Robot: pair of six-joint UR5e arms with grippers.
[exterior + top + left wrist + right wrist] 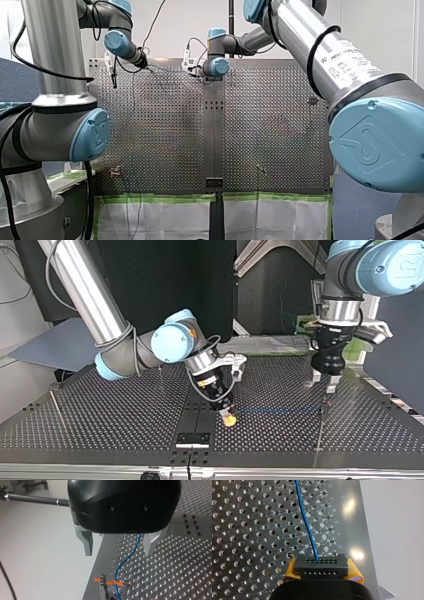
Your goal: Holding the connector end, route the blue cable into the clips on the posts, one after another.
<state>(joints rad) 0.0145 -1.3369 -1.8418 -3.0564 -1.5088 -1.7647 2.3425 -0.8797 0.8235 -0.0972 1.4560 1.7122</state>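
My right gripper has yellow pads and is shut on the dark connector. The blue cable leaves the connector and runs ahead over the perforated plate. In the top view this gripper is low over the table's middle, and the blue cable stretches from it toward my left gripper. My left gripper is open, and the cable passes untouched between its metal fingers down to a clip post with orange parts.
In the top view a thin post stands near the table's left edge, and a black bracket sits at the near middle seam. In the front view other small posts rise from the plate.
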